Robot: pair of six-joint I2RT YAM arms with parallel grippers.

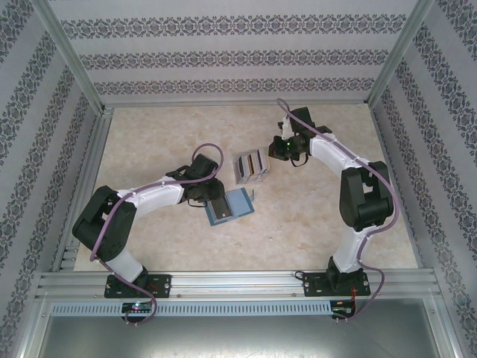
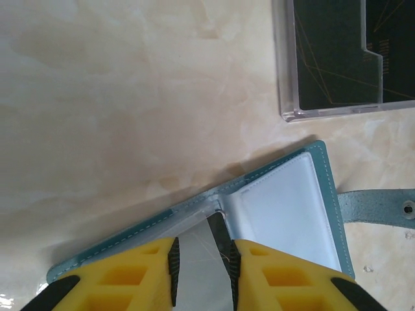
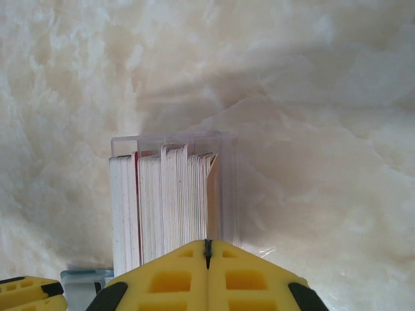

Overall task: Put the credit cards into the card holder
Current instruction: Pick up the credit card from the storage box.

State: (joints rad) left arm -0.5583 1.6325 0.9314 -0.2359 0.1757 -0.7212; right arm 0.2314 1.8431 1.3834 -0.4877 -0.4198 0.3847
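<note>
The credit cards (image 3: 168, 201) are standing on edge, packed side by side in a clear box (image 3: 227, 168) on the worktop (image 3: 324, 97). The teal card holder (image 1: 229, 205) is lying open near them, showing its pale blue inside, its snap strap (image 2: 376, 206) sticking out sideways.

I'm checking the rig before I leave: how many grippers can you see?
2. The left gripper is at the edge of the open teal card holder. The right gripper, shut, is over the credit cards standing in the clear box.
</note>
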